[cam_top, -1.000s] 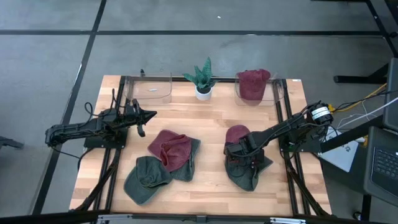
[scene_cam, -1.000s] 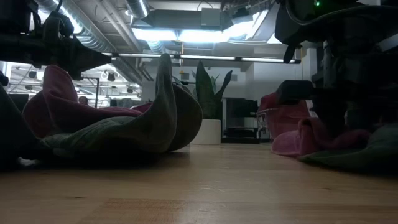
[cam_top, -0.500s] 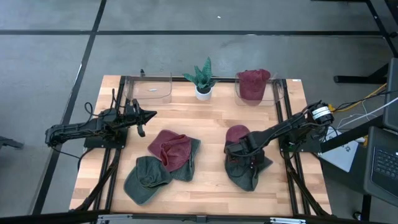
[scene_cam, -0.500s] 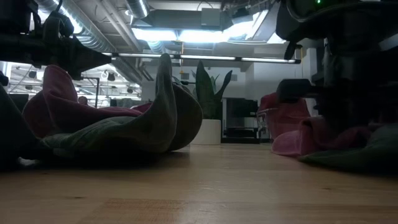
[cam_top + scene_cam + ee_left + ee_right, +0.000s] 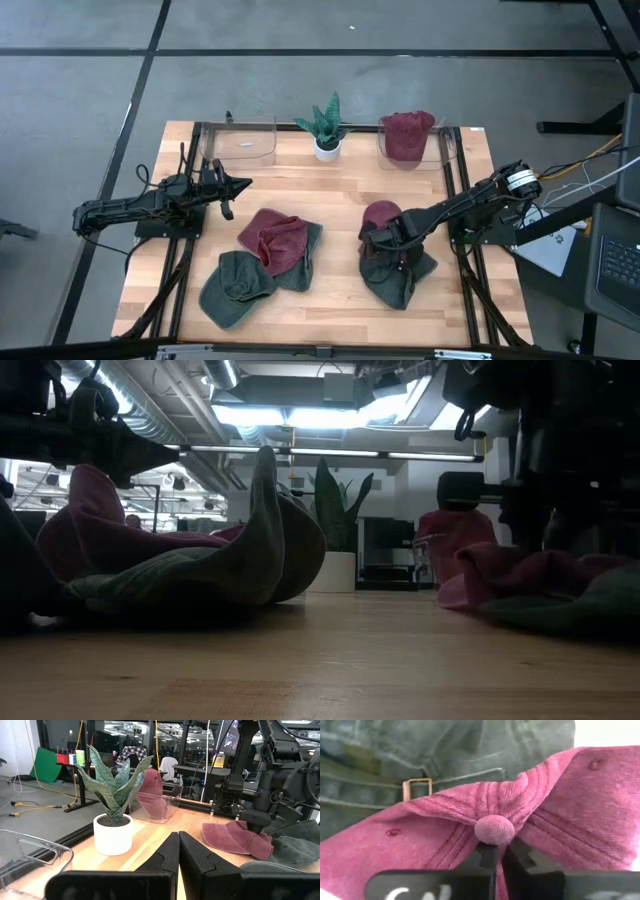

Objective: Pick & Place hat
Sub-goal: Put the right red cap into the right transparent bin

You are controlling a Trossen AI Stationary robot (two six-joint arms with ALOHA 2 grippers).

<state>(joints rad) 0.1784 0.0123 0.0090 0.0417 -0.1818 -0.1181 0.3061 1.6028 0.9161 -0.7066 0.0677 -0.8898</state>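
My right gripper (image 5: 372, 238) pinches the crown of the maroon hat (image 5: 383, 216) atop a green hat (image 5: 395, 275) at the table's right, its fingers pointing nearly straight down. Three maroon hats, three green. My left gripper (image 5: 238, 184) waits at the left, fingers pressed together.

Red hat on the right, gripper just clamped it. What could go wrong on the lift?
1. The right gripper is shut on the red hat by a thin fold at its top button; the fabric may slip out.
2. The red hat lies on the green hat, whose strap buckle sits right beside the pinch, so it may drag along.
3. The clear bin already holds a red hat, leaving little room.
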